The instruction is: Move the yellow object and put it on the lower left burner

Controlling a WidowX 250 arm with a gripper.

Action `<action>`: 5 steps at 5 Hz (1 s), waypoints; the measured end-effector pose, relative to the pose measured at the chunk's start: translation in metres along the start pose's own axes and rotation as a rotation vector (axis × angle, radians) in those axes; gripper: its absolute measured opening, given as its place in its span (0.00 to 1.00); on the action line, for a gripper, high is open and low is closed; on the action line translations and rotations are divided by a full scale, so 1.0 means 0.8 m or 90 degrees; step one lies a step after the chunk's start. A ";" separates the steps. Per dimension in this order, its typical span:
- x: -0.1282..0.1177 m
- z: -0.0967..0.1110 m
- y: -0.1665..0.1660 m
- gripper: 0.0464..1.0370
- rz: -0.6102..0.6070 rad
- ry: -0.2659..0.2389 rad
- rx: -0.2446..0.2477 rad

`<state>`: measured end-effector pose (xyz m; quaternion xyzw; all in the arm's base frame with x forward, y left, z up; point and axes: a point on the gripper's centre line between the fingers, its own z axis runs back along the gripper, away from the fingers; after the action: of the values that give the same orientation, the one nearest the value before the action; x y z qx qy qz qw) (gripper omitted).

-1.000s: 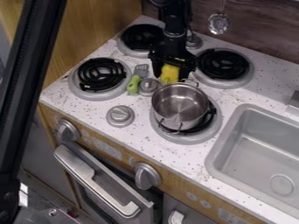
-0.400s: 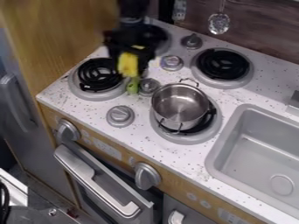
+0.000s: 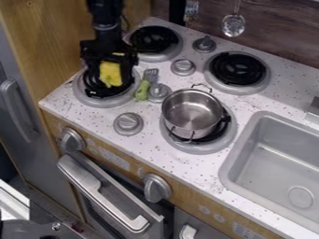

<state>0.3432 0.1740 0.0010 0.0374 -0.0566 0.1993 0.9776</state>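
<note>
Object [image 3: 111,73], left of centre: yellow. Countertop [image 3: 193,172]: white, dark-speckled. Pot [image 3: 190,114]: silver. Utensil handle [image 3: 142,90]: green. Coils: black.

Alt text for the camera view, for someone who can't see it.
The black gripper holds the yellow object over the lower left burner. A green-handled utensil lies beside that burner; a metal pot sits on the lower right burner.

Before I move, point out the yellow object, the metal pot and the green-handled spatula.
Yellow object [image 3: 111,73]: camera view, middle of its front face.
Metal pot [image 3: 191,113]: camera view, its inside bottom.
Green-handled spatula [image 3: 142,90]: camera view, on its green handle.
</note>
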 end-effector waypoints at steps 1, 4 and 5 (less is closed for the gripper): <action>0.013 -0.014 0.004 0.83 0.000 0.008 -0.005; 0.025 -0.021 0.000 0.96 -0.044 0.022 -0.023; 0.035 0.026 -0.015 0.96 -0.108 -0.028 -0.024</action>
<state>0.3713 0.1716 0.0247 0.0282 -0.0786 0.1142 0.9899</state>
